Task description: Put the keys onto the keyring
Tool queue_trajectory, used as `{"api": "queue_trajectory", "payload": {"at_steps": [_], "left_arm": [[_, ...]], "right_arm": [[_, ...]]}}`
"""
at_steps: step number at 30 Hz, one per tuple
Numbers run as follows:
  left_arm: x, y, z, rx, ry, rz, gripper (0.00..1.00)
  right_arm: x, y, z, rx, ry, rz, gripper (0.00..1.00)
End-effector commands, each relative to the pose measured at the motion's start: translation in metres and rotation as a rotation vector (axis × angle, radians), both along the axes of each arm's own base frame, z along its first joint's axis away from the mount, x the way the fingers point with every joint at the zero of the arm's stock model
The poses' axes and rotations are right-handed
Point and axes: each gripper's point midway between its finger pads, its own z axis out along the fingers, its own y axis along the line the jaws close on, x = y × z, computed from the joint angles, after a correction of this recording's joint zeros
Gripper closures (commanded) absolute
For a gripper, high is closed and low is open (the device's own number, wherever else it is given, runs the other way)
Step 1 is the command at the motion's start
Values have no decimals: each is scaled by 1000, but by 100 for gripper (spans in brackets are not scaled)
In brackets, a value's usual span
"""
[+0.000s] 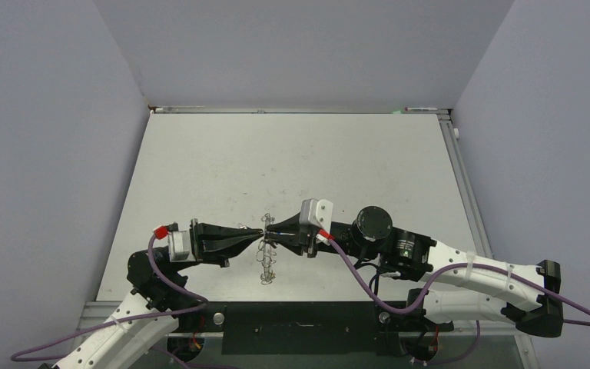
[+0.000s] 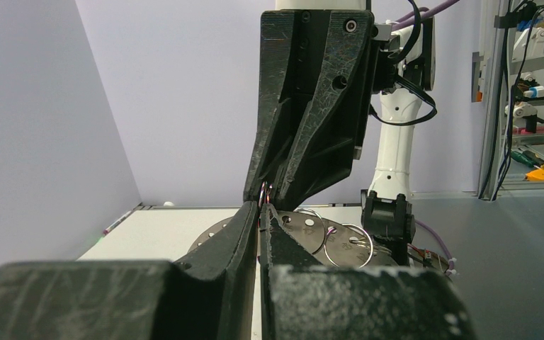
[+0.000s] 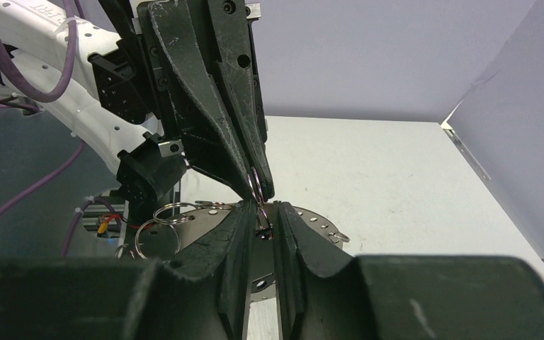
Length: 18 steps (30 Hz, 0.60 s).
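- Keyring [image 1: 266, 257]: a wide flat silver metal ring, pierced with small holes and rimmed with thin wire loops [image 1: 265, 274]. It sits between the two claws, over the near middle of the white table [image 1: 292, 161].
- Long axis: from above, the keyring shows as a narrow strip running near to far. It lies square across the line of the two arms, which meet tip to tip from left and right.
- Wrist views: the keyring's face [image 2: 312, 225] [image 3: 310, 218] appears as a flattened oval just below and beyond the fingertips. Its broad side is turned partly up toward each camera. How steeply it tilts cannot be told, but its lower edge is clear of the table.
- Black left gripper [image 1: 260, 234] [image 2: 261, 212] [image 3: 258, 190]: it points right, with its fingers nearly shut and only a thin gap between them. They pinch one small wire loop at the keyring's rim, and that loop pokes out past the tips in the right wrist view.
- Black right gripper [image 1: 271, 229] [image 2: 270, 190] [image 3: 263, 212]: it points left, and its fingers stand a narrow slit apart. A small bit of wire sits in the slit, but whether the pads bear on it cannot be told.
- Both sets of tips meet at the same spot on the rim, nearly touching each other.
- Larger wire rings [image 2: 347, 244] [image 3: 157, 223] lie against the keyring's face, off to one side of the grip.
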Motion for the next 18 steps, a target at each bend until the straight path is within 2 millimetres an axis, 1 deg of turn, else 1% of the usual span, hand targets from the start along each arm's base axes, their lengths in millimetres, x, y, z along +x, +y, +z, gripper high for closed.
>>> {"api": "queue_trajectory", "payload": {"at_steps": [1, 3, 4, 5, 6, 16, 17, 18], "left_arm": [[-5, 10, 25, -76, -57, 22, 100], [-4, 10, 25, -76, -57, 23, 100], [-5, 10, 25, -76, -58, 23, 100], [-5, 10, 25, -76, -58, 23, 100], [-4, 10, 25, -76, -57, 22, 100], [-5, 8, 22, -52, -69, 21, 100], [-4, 7, 22, -45, -74, 23, 98], [-4, 7, 21, -39, -76, 23, 93]], "right_arm": [[0, 4, 22, 58, -26, 14, 88], [0, 5, 21, 55, -27, 16, 88], [0, 5, 20, 54, -29, 17, 90], [0, 6, 20, 52, -29, 17, 94], [0, 6, 19, 50, -31, 20, 95], [-2, 2, 22, 29, -85, 35, 95], [-2, 2, 23, 25, -90, 35, 95], [-2, 1, 23, 19, -93, 35, 95]]}}
